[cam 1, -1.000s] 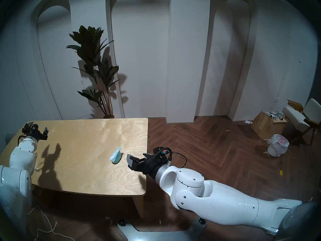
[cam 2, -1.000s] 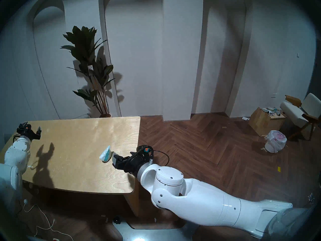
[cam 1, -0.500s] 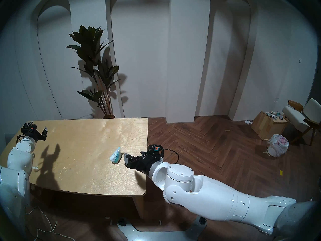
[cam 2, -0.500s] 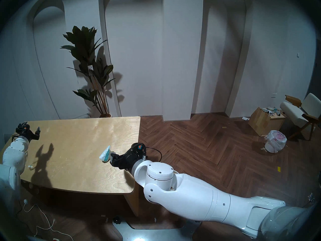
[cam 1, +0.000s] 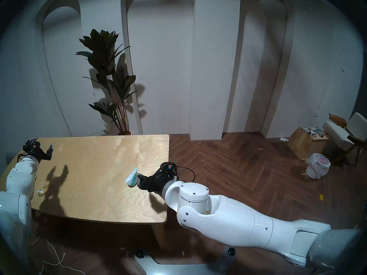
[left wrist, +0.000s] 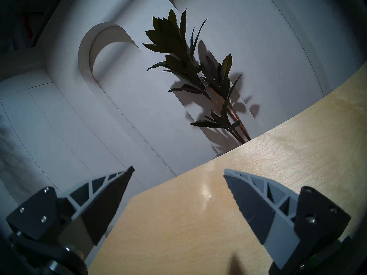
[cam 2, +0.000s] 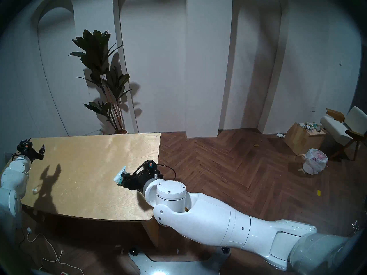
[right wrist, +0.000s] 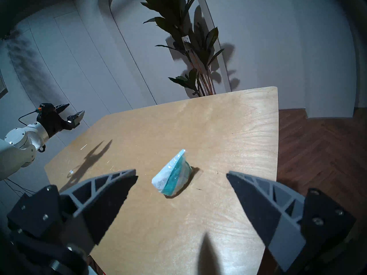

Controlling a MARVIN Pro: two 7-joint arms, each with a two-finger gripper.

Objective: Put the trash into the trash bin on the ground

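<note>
Right gripper point(right wrist: 181, 174): black two-finger hand with grey ribbed fingers, jaws spread wide, empty; I have it aimed at the pouch from the table's right edge, not touching.

Item: soft teal-and-white plastic pouch point(right wrist: 173, 180), lying on the pale plywood table point(cam 1: 95, 169), at about 4 o'clock from the tabletop's centre in the head view, dead ahead at 12 o'clock between my fingers in the wrist view.

Handling, my judgement: light, limp, crinkly film, likely slippery; it stands in a tented ridge. I would close across the thick teal middle, not the thin sealed tip.

Left gripper point(left wrist: 178, 172): jaws wide, empty, parked at the table's 10 o'clock corner.

Cream-yellow bin: not identifiable in view.
</note>
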